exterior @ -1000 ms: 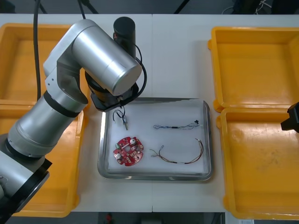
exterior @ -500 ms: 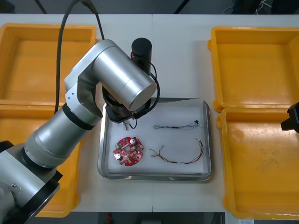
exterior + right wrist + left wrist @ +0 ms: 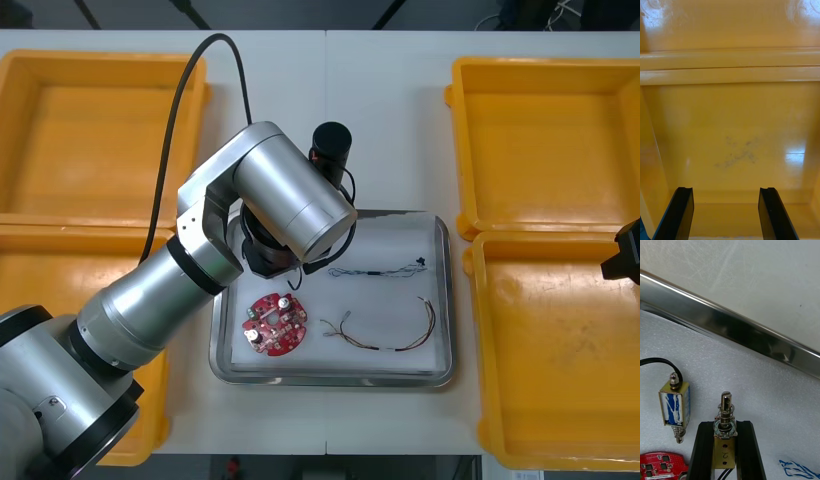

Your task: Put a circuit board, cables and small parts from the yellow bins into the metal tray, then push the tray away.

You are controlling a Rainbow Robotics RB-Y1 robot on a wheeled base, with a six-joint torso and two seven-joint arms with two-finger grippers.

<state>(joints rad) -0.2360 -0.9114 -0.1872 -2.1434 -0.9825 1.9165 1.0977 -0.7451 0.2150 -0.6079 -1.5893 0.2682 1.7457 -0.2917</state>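
Note:
My left arm (image 3: 290, 205) reaches over the far left part of the metal tray (image 3: 330, 378) and covers its own gripper in the front view. In the left wrist view my left gripper (image 3: 725, 425) is shut on a small metal part (image 3: 725, 412), held just above the tray's white liner. A second small metal part (image 3: 674, 407) with a blue label and a black wire lies beside the fingers. The red circuit board (image 3: 275, 323), a blue and white cable (image 3: 375, 269) and a red and yellow cable (image 3: 385, 335) lie in the tray. My right gripper (image 3: 725, 191) stands open over a yellow bin (image 3: 733, 123).
Two yellow bins (image 3: 100, 130) (image 3: 60, 300) flank the tray on the left, and two more (image 3: 545, 140) (image 3: 560, 350) on the right. The right arm's end (image 3: 622, 252) shows at the right edge. The tray's shiny rim (image 3: 737, 330) runs just beyond the held part.
My left arm has swung to the right over the tray's far left corner and now covers the small metal part that showed there before. The right arm has not moved.

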